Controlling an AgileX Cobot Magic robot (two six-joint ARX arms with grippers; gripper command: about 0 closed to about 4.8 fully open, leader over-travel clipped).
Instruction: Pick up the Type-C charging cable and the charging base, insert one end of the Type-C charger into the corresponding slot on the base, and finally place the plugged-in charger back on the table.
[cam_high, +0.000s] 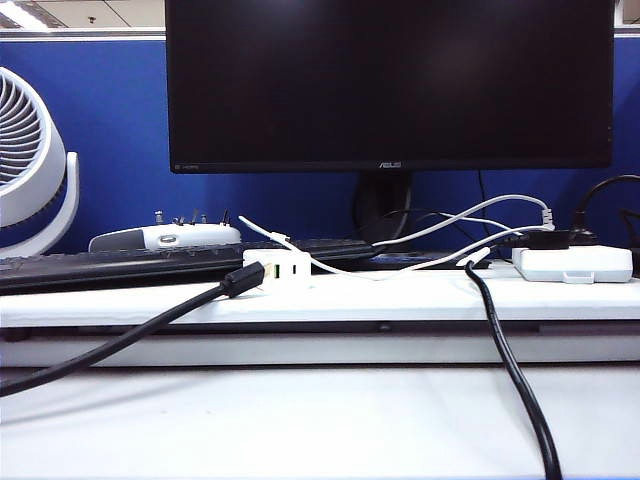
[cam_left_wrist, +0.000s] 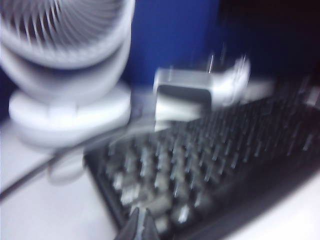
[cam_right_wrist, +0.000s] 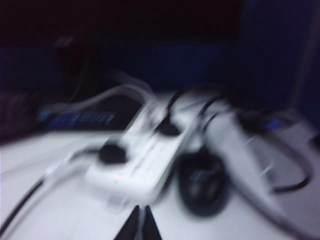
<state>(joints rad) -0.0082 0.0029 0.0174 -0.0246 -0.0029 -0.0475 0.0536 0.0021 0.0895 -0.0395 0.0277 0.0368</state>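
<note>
Exterior: charging base (cam_high: 278, 270) on tabletop (cam_high: 400, 295) ledge before keyboard (cam_high: 120, 265); Type-C charging cable (cam_high: 340, 268) trails right from it.
Left wrist: left claw (cam_left_wrist: 142, 224) pinched closed, empty, above keyboard.
Right wrist: right claw (cam_right_wrist: 139, 223) closed, empty, near power strip (cam_right_wrist: 145, 160).

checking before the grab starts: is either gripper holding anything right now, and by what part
Nothing is held. The left gripper is shut above the keyboard; the right gripper is shut above the power strip, both empty.
</note>
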